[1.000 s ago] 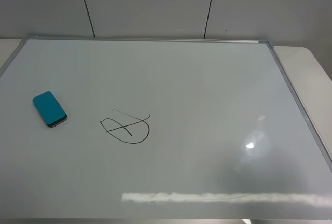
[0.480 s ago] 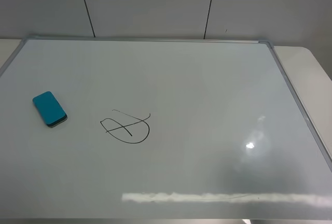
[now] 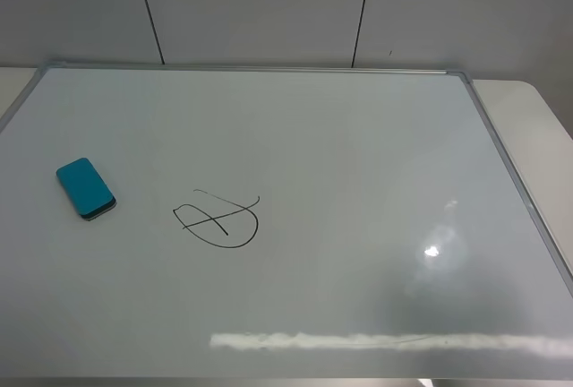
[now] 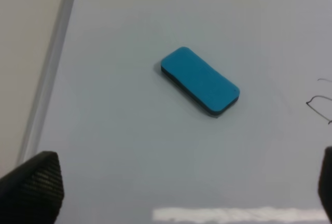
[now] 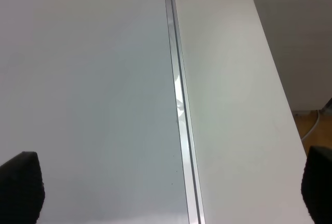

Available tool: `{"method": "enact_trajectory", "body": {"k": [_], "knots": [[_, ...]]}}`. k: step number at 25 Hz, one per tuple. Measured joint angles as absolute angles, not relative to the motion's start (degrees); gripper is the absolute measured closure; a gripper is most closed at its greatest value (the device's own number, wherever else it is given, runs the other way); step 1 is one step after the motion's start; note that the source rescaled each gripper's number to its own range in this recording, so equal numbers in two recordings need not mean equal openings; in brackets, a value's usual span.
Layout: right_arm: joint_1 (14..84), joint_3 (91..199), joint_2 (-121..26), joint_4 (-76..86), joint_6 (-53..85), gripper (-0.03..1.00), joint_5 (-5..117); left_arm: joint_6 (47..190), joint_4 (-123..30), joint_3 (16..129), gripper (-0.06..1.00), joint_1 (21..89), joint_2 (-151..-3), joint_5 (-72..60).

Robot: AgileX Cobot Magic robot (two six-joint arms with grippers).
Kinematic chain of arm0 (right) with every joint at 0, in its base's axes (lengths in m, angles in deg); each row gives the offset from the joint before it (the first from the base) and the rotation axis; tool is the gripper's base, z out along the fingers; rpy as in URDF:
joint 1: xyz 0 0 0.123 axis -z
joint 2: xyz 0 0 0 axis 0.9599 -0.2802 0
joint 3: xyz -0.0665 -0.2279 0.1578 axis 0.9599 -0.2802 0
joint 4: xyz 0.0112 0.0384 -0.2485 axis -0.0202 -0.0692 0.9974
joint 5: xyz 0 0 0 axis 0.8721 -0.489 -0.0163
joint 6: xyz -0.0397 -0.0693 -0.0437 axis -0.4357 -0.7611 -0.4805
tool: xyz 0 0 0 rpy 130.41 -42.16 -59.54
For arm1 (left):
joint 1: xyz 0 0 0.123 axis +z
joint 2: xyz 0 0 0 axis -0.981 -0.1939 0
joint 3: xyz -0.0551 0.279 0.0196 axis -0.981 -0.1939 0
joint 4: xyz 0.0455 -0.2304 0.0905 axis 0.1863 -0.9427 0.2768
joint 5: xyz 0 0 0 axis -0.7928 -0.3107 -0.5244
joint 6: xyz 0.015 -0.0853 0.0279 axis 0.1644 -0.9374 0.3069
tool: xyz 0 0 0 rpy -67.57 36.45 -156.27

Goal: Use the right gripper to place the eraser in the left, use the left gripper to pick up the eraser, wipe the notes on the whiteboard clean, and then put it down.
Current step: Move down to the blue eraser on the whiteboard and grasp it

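A teal eraser [image 3: 86, 188] lies flat on the left part of the whiteboard [image 3: 358, 154]. It also shows in the left wrist view [image 4: 199, 81]. Black marker notes [image 3: 218, 219], a loop crossed by lines, sit to its right; their edge shows in the left wrist view [image 4: 319, 102]. Neither gripper shows in the high view. My left gripper [image 4: 179, 193] is open and empty, hovering above the board short of the eraser. My right gripper [image 5: 168, 187] is open and empty over the board's right frame [image 5: 179, 105].
The whiteboard covers most of the beige table [image 3: 537, 118]. Its metal frame [image 3: 501, 163] runs along the right side, and its left frame [image 4: 52, 68] is near the eraser. A grey wall [image 3: 269, 11] stands behind. The table's right edge [image 5: 275, 79] drops off to the floor.
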State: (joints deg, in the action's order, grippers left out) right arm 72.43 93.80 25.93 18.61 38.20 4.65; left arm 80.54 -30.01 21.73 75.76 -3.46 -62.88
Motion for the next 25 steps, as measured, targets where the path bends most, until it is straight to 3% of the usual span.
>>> {"method": "enact_trajectory", "body": {"k": [25], "knots": [[72.43,93.8,25.93,18.61,38.2,-0.03,4.65,80.61,-30.01,21.73,-0.06,75.76,-3.46,-62.88]]}}
